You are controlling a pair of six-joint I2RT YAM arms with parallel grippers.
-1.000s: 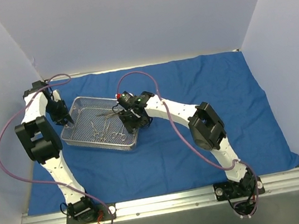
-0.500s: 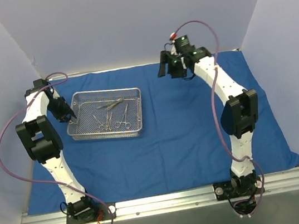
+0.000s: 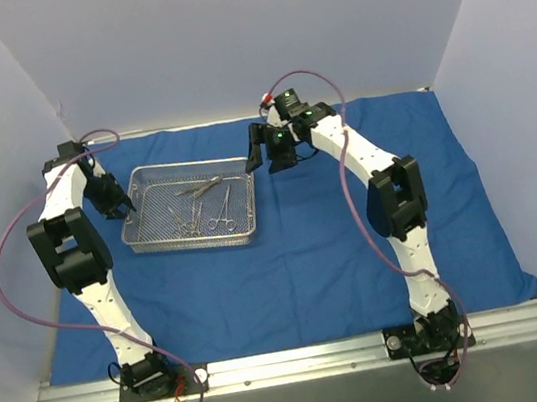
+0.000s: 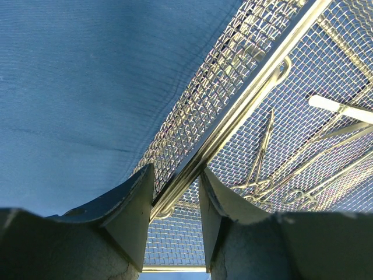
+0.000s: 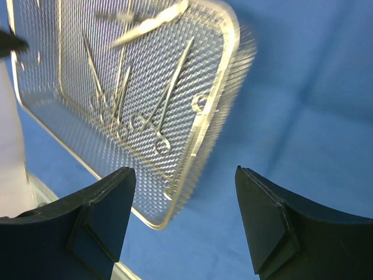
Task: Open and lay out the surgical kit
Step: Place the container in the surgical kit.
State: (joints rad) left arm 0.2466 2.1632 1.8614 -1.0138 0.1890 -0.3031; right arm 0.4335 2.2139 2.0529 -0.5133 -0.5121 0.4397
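Observation:
The royal-blue cloth [image 3: 370, 206] lies spread flat over the table. On its left part rests the silver wire-mesh tray [image 3: 190, 241], with several ring-handled steel instruments [image 3: 199, 211] inside. My left gripper [image 3: 126, 207] straddles the tray's left rim [image 4: 250, 99]. Its jaws [image 4: 178, 169] stand partly open, wider than the rim wire that crosses slantwise between them. My right gripper [image 3: 267, 159] hovers open above the cloth by the tray's far right corner. In the right wrist view the gripper [image 5: 185, 170] holds nothing, and tray rim [image 5: 230, 76] and instruments [image 5: 157, 111] lie below.
Pale walls [image 3: 487, 37] close in the left, back and right sides. A metal rail [image 3: 303, 363] carries both arm bases at the near edge. Purple cables [image 3: 13, 249] loop off each arm. Bare cloth stretches to the right of the tray and in front of it.
The tray swung from skewed to square with the cloth. My right gripper left the tray's right corner, rose to the back right, came back toward the tray and opened wider.

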